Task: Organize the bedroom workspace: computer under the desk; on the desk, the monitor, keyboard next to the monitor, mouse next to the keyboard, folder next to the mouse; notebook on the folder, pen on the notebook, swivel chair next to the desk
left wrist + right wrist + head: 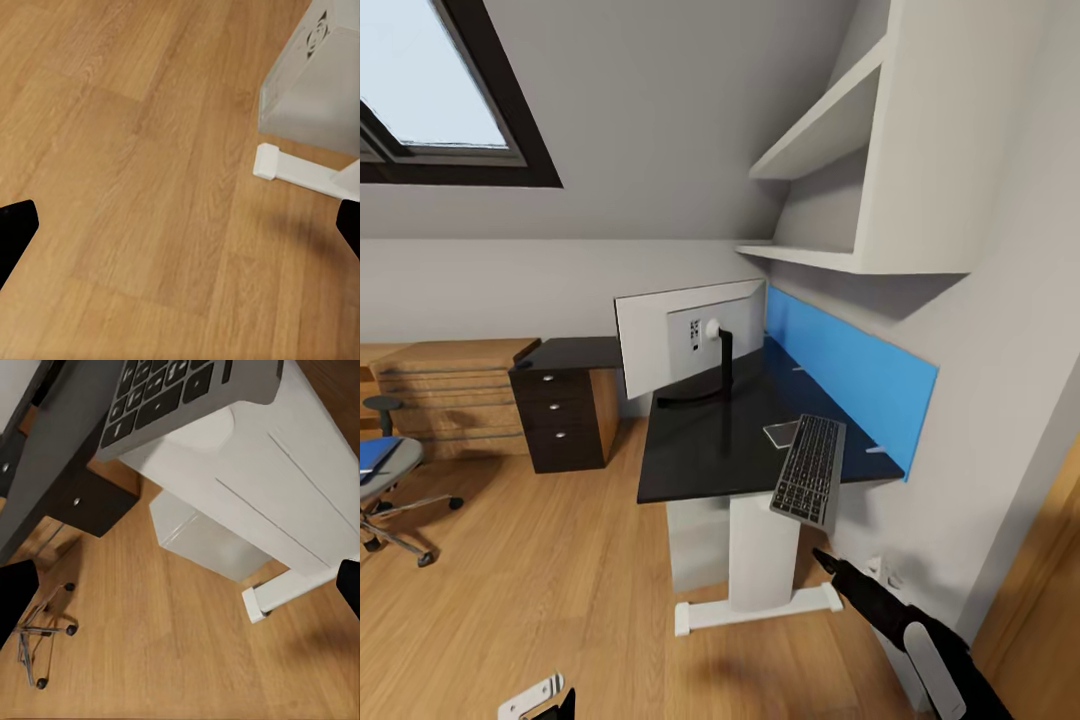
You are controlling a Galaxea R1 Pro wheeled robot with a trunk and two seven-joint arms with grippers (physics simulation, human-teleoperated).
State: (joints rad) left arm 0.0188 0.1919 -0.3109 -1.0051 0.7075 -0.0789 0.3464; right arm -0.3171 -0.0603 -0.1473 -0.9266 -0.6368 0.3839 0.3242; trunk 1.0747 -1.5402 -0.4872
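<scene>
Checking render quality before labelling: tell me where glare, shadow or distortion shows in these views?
Head view: the glossy desk mirrors the monitor stand, and wide-angle bending tilts the walls. Left wrist view: a soft shadow lies on the floor beside the desk foot. Right wrist view: the keyboard looms large but sharp.

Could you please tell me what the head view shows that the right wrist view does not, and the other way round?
Head view alone: the monitor standing on the desk with its pale back toward the camera, the blue back panel, the wall shelves and the wooden drawer chest.
Right wrist view alone: the computer on the floor under the desk, seen from low down.
Both: the keyboard, overhanging the desk's front edge, the desk's white leg and the swivel chair base.
</scene>
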